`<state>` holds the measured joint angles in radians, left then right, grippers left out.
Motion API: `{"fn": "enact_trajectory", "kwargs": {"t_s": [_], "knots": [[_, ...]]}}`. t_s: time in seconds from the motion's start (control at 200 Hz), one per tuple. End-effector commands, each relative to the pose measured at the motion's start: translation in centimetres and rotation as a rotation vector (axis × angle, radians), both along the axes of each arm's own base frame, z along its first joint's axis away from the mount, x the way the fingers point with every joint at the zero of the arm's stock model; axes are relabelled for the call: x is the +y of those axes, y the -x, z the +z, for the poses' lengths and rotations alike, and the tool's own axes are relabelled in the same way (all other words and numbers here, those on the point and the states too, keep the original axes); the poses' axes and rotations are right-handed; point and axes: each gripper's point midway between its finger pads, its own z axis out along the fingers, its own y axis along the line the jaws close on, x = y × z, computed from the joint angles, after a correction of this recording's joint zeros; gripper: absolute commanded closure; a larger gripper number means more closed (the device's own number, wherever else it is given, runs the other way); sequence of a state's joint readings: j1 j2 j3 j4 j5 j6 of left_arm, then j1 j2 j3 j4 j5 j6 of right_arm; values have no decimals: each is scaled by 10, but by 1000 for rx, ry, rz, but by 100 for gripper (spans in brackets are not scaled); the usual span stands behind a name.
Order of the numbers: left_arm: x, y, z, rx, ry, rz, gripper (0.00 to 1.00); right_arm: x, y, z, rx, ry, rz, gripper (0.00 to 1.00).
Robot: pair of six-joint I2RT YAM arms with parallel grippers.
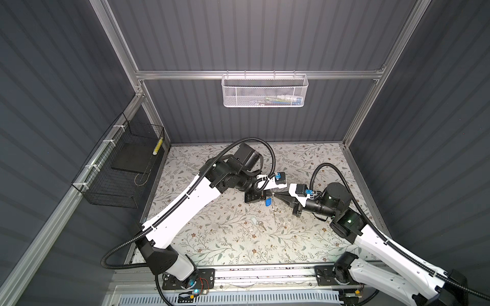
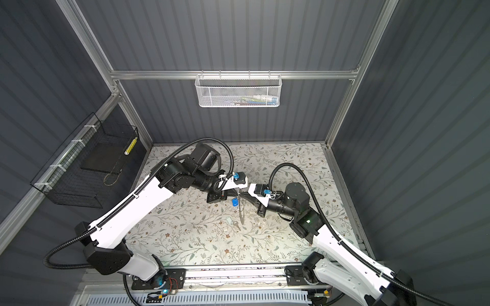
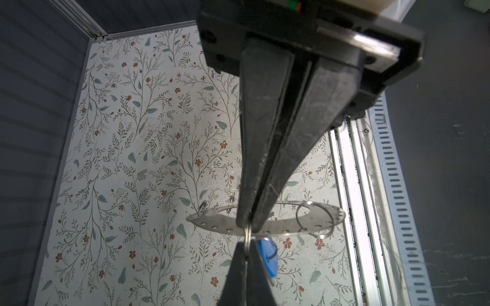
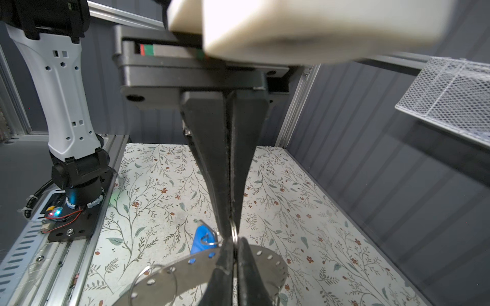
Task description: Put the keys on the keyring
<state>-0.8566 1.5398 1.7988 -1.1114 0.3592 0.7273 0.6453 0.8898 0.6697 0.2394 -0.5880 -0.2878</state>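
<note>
Both clenched: left end effector steadies the keyring while right end effector pinches a small ring beside the blue key.

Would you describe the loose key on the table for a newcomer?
Start at the floral mat and look near its middle. A small key lies flat there, untouched; its head is whitish, unlike the blue-headed key up by the keyring.

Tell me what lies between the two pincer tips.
A small wire ring, pinched by left pincer and right pincer; the left wrist view shows it.
</note>
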Motion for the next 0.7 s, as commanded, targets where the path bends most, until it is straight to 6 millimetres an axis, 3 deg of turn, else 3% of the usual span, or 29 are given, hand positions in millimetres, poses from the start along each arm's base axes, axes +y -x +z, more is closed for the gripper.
{"fn": "enact_trajectory", "kwargs": {"t_s": [0.0,0.06,0.13,0.24,0.435,0.655,0.67,0.695], "knots": [[-3,8,7,8,17,-43,100,2,1,8,-18,-23,10,98],[-3,8,6,5,15,-38,100,1,2,9,-21,-28,10,100],[0,1,8,-18,17,5,72,1,1,8,-16,-31,7,100],[11,-12,10,-76,38,90,57,0,1,8,-11,-44,-1,100],[20,-20,15,-74,162,197,49,0,1,9,-9,-70,6,100],[16,-4,18,-12,277,187,50,0,0,12,-9,-85,0,100],[16,-3,6,7,259,189,50,0,0,12,-10,-86,-1,100],[16,-1,4,17,264,187,50,0,0,13,-11,-89,-1,100]]}}
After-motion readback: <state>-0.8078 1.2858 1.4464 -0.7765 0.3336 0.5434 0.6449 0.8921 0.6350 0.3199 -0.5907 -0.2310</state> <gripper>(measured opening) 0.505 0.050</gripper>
